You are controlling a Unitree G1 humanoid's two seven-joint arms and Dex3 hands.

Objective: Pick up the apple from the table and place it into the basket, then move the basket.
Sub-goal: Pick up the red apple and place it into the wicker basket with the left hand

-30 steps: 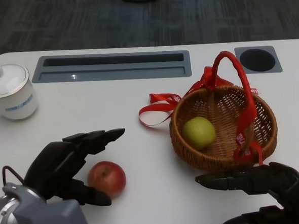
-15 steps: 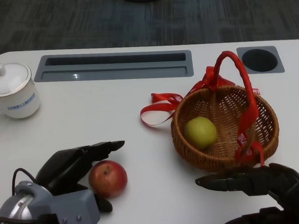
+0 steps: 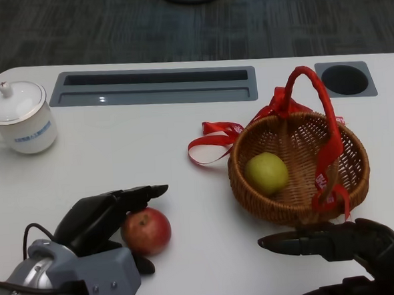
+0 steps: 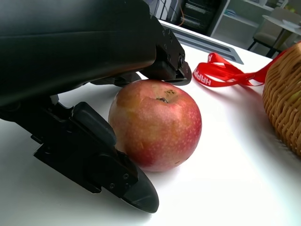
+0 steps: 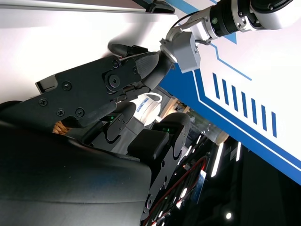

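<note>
Office, conference table (image 3: 184,155) cable tray (image 3: 153,86), carpet (image 3: 76,28)

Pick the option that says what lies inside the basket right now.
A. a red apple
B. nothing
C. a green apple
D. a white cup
C: a green apple sits in the basket, while the red apple is on the table by the left hand.
</note>
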